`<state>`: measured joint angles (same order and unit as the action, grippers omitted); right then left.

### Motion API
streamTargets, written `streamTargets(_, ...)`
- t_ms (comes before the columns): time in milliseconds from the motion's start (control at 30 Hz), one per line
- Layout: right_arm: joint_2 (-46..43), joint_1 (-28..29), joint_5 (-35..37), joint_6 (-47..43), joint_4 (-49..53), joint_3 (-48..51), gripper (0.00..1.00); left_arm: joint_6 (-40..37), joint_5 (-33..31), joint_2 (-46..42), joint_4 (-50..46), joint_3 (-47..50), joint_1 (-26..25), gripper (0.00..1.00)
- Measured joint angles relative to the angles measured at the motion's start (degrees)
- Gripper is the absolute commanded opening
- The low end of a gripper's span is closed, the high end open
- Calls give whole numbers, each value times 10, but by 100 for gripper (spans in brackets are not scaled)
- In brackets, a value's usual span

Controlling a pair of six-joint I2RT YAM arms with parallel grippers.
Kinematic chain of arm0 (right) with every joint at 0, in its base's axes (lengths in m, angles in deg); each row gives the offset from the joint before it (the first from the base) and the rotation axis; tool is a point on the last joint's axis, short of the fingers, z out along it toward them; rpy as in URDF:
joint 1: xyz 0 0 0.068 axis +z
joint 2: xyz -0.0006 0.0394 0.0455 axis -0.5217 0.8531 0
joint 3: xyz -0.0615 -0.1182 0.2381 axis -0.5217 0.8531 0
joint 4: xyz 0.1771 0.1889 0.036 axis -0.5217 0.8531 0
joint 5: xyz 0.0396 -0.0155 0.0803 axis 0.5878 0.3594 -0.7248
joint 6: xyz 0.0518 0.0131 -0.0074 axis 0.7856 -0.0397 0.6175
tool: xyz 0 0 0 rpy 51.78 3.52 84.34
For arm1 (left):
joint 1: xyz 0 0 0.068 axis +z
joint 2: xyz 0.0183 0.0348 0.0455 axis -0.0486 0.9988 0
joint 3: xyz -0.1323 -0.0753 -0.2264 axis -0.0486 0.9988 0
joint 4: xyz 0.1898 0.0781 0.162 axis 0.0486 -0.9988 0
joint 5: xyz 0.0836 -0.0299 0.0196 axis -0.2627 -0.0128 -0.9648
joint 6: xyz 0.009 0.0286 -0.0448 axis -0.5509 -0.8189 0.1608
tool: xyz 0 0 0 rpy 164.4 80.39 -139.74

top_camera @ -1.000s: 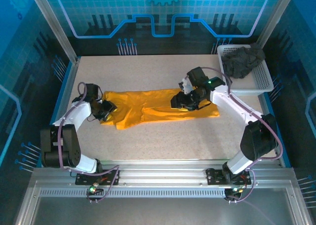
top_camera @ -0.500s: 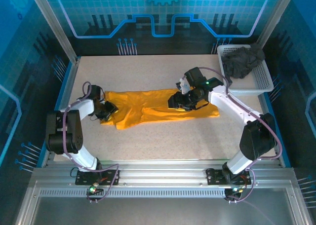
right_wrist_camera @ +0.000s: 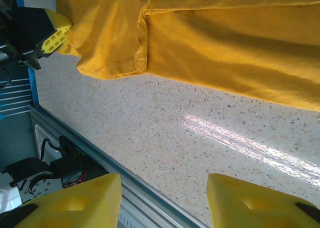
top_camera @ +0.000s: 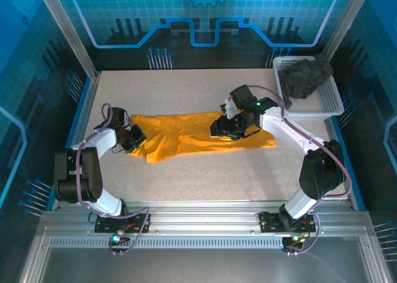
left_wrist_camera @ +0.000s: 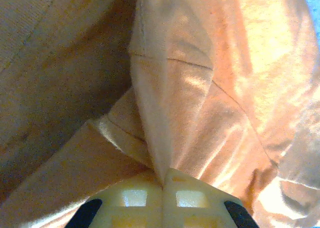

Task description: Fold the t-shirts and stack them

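Because the orange shirt (top_camera: pixel 192 137), flat on the surface (top_camera: pixel 205 171), is light, limp cloth, an edge pinch suits, I judge: my left pincer (left_wrist_camera: pixel 163 180) is clenched on its left-end fold, my right pincer (right_wrist_camera: pixel 164 188) released above. Grey shirt (top_camera: pixel 304 77): in basket (top_camera: pixel 330 102).

Soft matt creased cloth on orange-yellow t-shirt (top_camera: pixel 186 140); desk (top_camera: pixel 205 177) speckled, smooth, glossy sheen; basket (top_camera: pixel 327 98) white plastic mesh; grey t-shirt (top_camera: pixel 304 78) matt cloth.

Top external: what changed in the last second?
The left tool shut on the left edge of the orange t-shirt. The right tool, open and empty, crept slightly left above that shirt. The orange t-shirt's lie, the grey t-shirt and the basket are unchanged.
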<state>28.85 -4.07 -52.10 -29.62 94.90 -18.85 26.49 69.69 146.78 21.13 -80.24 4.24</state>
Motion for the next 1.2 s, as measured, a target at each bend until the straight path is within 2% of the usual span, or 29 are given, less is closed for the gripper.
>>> streamTargets(300,0,0,0,0,0,-4,49,0,0,-14,-56,-30,0,1)
streamTargets(467,0,0,0,0,0,-4,49,-2,0,-3,-67,-43,0,9)
streamTargets(667,0,0,0,0,0,-3,49,-5,1,28,-71,-43,0,23)
streamTargets(733,0,0,0,0,0,-3,50,-6,3,40,-71,-43,0,25)
streamTargets(933,0,0,0,0,0,-2,49,-11,7,51,-71,-43,0,21)
streamTargets(1033,0,0,0,0,0,-1,49,-17,9,50,-71,-43,0,13)
streamTargets(1133,0,0,0,0,0,1,49,-23,9,50,-74,-43,0,1)
streamTargets(1200,0,0,0,0,0,1,49,-28,9,50,-77,-43,0,0)
